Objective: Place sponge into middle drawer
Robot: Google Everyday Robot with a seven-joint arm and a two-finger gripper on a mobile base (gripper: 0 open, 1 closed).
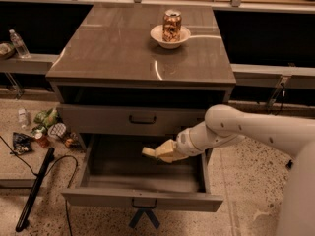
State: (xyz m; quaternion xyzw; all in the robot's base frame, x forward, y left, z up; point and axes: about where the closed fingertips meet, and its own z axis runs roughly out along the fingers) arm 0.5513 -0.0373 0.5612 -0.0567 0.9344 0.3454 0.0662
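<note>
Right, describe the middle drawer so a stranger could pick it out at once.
Find the grey cabinet with the bowl on top. The middle drawer is its lowest one, pulled out, with the gripper holding the sponge over it; the like drawer above is shut.

The gripper [166,152], over middle drawer [142,199], seems hidden by sponge [150,152].

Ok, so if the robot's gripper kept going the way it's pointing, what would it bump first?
Holding the sponge, the gripper points steeply down and to the left inside the open middle drawer. It would probably meet the drawer's floor first, though depth is hard to judge.
</note>
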